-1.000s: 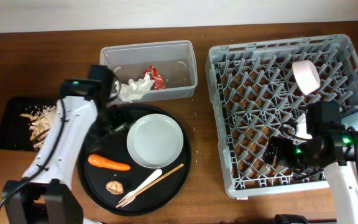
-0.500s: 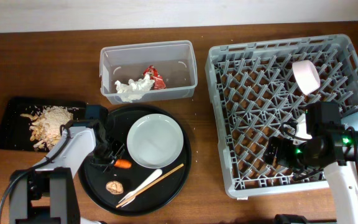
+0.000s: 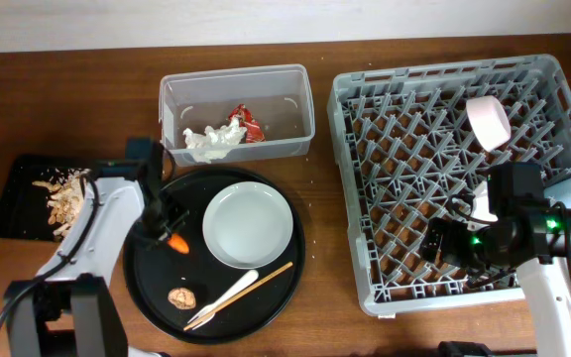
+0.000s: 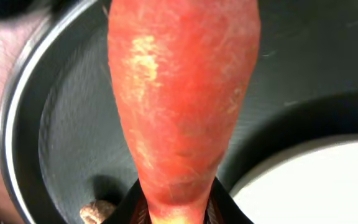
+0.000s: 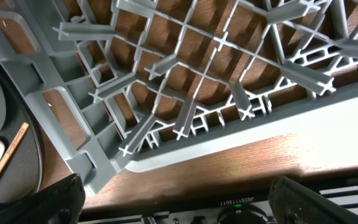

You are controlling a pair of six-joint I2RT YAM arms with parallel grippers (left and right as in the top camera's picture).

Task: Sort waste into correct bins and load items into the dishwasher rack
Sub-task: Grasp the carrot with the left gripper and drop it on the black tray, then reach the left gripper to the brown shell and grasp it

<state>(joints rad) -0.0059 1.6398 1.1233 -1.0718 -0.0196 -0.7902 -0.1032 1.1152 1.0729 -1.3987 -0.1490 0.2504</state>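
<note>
Over the left part of the round black tray (image 3: 145, 296), just left of the white plate (image 3: 248, 225), the carrot (image 4: 182, 106) hangs in the left gripper (image 3: 159, 226), whose jaws are clamped on its thin end. In the left wrist view its long axis runs straight out from the jaws, thick end towards the camera. From overhead I see only an orange stub poking out towards the plate. I judge it is lifted off the tray, though I cannot be sure. The shallow black tray (image 3: 13, 188) lies to the left of the carrot, near the left arm, and already holds the beige scraps (image 3: 62, 198), so I take it as the food bin and the carry as a short swing leftward. The clear tub (image 3: 236, 71) sits beyond the round tray with the napkins (image 3: 209, 142) and the red-and-silver wrapper (image 3: 244, 124) inside. On the round tray lie the brown lump (image 3: 180, 297), the fork (image 3: 228, 295) and the chopsticks (image 3: 266, 278). Across the surface, the rack (image 3: 404, 149) carries the pinkish bowl (image 3: 488, 121). The right gripper (image 5: 179, 193) hovers over the rack's near edge, jaws wide with nothing between them, well apart from the carrot.
</note>
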